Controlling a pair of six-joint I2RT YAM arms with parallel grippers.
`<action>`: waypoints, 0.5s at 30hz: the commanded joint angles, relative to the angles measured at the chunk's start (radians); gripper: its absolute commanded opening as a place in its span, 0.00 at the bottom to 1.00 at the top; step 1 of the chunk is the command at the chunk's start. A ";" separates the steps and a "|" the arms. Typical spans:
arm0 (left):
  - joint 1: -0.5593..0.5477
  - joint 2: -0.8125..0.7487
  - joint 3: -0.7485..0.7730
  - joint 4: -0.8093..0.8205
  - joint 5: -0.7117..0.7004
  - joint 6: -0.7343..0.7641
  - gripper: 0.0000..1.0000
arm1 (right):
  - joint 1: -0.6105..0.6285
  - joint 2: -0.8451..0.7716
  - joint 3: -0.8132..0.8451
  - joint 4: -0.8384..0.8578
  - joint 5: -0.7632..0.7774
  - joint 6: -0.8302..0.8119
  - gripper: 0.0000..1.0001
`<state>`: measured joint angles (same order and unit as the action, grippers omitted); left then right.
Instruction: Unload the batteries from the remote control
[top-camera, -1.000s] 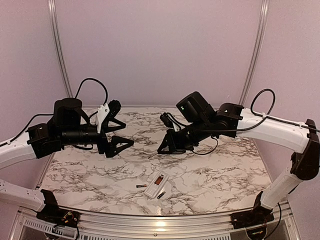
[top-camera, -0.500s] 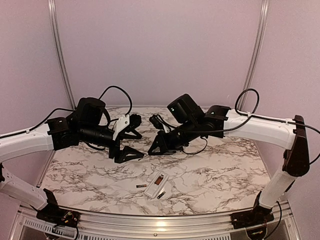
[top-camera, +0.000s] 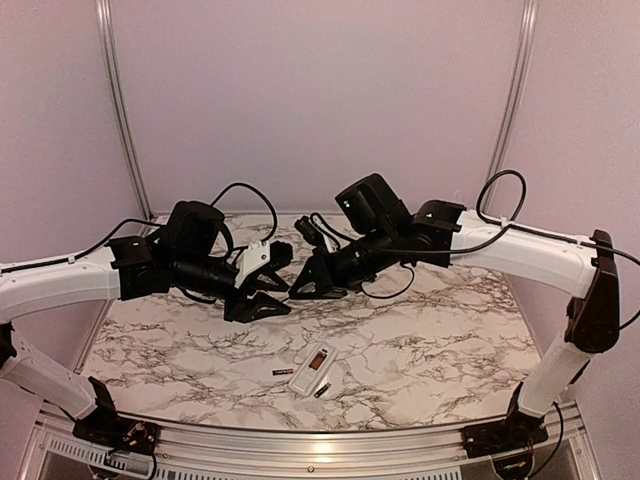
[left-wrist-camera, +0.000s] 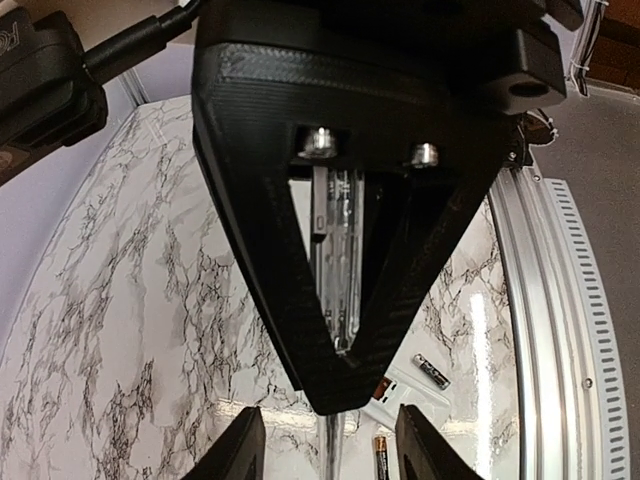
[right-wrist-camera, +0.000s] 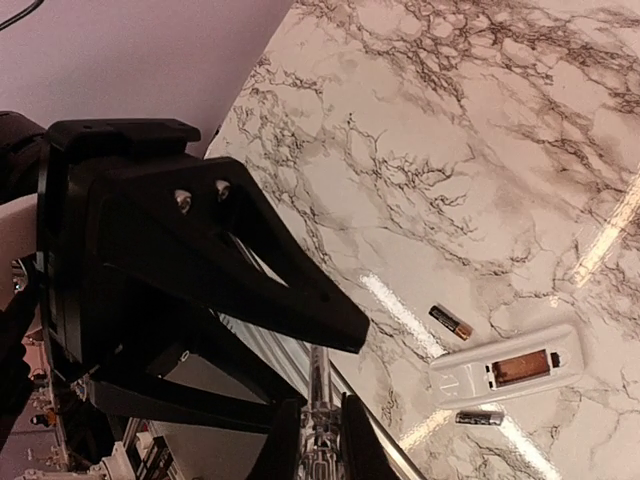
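Both arms are bunched up mid-air over the middle of the counter (top-camera: 450, 340), and each wrist cam is mostly blocked by the other arm's black finger. My right gripper (right-wrist-camera: 318, 432) is clenched on a thin pale stick (left-wrist-camera: 340, 250). The left gripper (left-wrist-camera: 330, 447) has its fingers spread either side of the stick's tip, not touching it. Near the front edge the remote control (top-camera: 313, 370) lies recess-up, with the first battery (top-camera: 283, 372) loose to its left and the second battery (top-camera: 322, 391) just beside its near end.

a lab test booth: marble-print table (top-camera: 420, 350) boxed in by plain lilac walls (top-camera: 320, 100) and aluminium rails (top-camera: 118, 100).
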<state>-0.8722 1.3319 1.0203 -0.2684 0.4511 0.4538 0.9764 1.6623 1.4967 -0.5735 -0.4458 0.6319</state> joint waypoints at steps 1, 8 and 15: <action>-0.004 0.032 0.034 -0.003 -0.017 0.003 0.41 | -0.007 -0.005 0.054 0.010 -0.015 0.026 0.00; -0.005 0.045 0.036 0.007 -0.009 0.003 0.04 | -0.007 0.008 0.050 0.035 -0.024 0.050 0.00; -0.004 0.062 0.061 0.010 -0.025 -0.030 0.00 | -0.007 0.019 0.057 0.021 0.003 0.047 0.02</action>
<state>-0.8722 1.3781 1.0348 -0.2768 0.4328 0.4561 0.9722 1.6623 1.5108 -0.5552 -0.4671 0.6743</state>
